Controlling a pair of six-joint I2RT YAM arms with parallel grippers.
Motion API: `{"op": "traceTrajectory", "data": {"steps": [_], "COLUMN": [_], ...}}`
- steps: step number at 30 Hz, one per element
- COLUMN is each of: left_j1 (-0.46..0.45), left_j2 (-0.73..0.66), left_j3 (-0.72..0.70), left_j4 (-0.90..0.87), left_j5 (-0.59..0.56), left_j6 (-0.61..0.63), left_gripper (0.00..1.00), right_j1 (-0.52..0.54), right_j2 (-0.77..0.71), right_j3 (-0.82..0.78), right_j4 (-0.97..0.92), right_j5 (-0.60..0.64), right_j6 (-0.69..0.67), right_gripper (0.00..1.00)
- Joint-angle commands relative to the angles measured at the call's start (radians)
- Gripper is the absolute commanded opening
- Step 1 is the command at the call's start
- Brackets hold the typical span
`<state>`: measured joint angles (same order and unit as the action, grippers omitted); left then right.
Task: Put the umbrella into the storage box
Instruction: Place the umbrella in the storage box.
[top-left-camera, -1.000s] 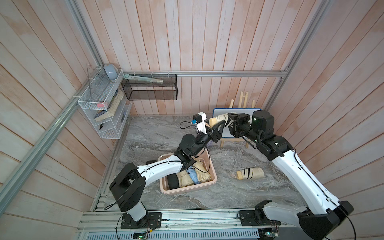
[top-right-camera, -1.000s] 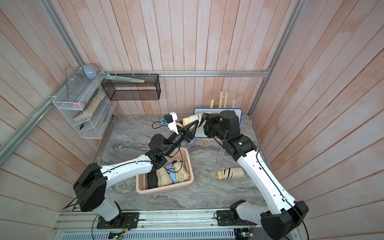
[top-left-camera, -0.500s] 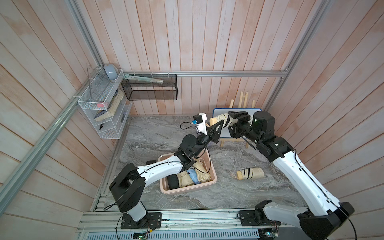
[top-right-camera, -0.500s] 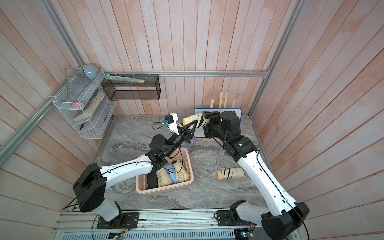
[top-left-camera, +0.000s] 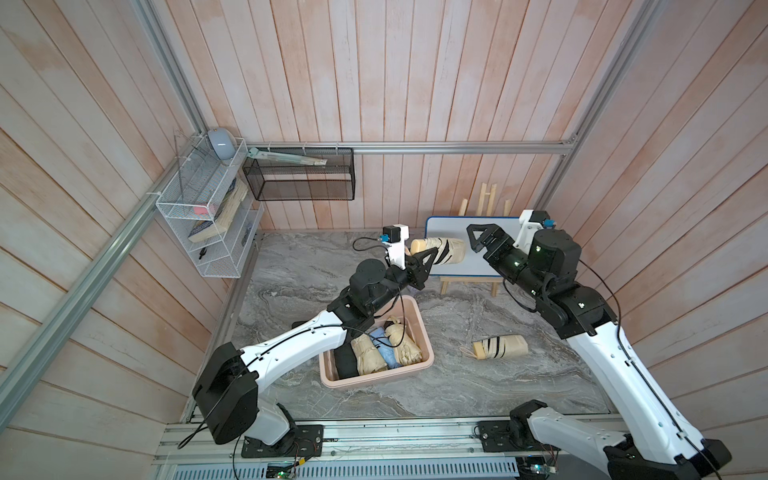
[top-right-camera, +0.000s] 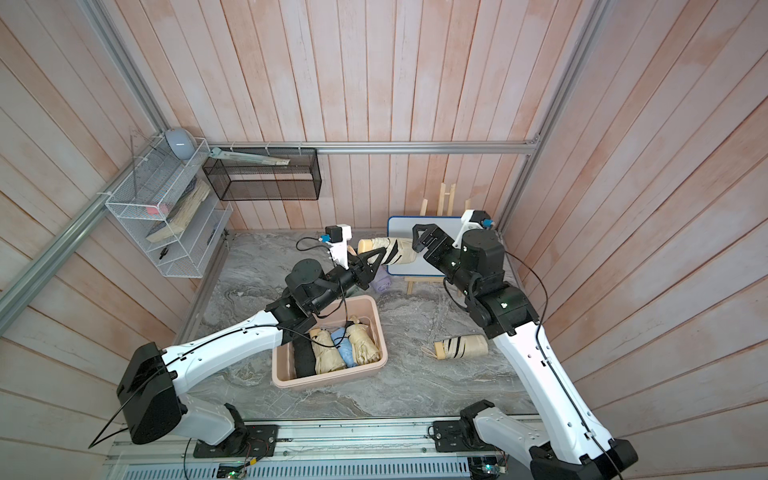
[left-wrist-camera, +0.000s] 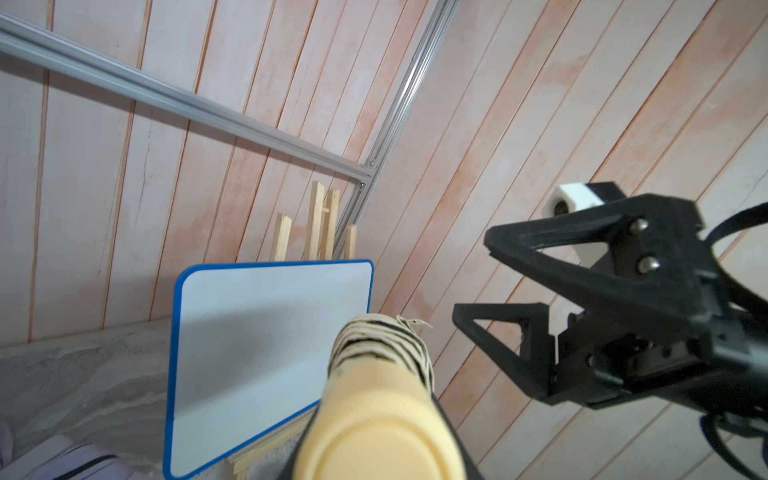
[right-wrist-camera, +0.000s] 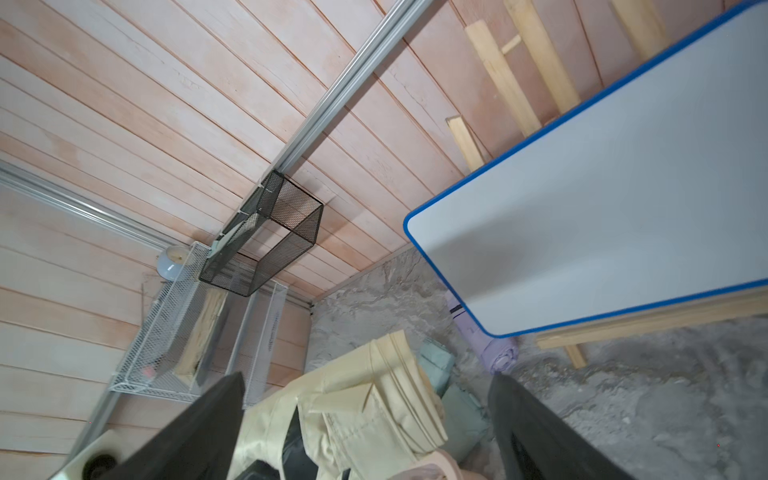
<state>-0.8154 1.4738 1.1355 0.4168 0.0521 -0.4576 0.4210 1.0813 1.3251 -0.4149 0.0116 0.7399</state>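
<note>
Before the whiteboard (top-left-camera: 457, 270), left gripper (top-left-camera: 434, 254) clamps the umbrella (top-left-camera: 451, 249); right gripper (top-left-camera: 473, 239) gapes

You get soft, even light in both top views, sharp throughout; your left wrist view blurs the near umbrella (left-wrist-camera: 378, 407).
</note>
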Motion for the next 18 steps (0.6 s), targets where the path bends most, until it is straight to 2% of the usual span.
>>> {"op": "traceTrajectory", "data": {"steps": [1,6,11,15,18], "left_j1": [0.036,0.095,0.123,0.127,0.127], "left_j2": [-0.05,-0.098,-0.125,-0.13,-0.132], "left_j3": [0.056,0.098,0.155,0.181,0.179], "left_j4": [-0.177,-0.35,-0.51,-0.573,-0.568], "left_j5": [0.112,0.243,0.331,0.377,0.405], "left_j6": [-0.027,-0.036,-0.025,-0.02,-0.023], "left_gripper": [0.0,0.0,0.0,0.0,0.0], "right_j1": [-0.002,-0.002,0.057,0.173,0.26], "right_j2": [0.011,0.009,0.02,0.014,0.037], "right_j3": [0.011,0.019,0.037,0.012,0.015], "right_j4": [-0.073,-0.131,-0.215,-0.246,-0.264], "right_j5": [-0.055,-0.208,-0.302,-0.261,-0.206], "right_j6": [-0.456,-0.834,-1.085,-1.23,-1.281], "right_gripper": [0.96,0.96,0.94,0.97,0.98]}}
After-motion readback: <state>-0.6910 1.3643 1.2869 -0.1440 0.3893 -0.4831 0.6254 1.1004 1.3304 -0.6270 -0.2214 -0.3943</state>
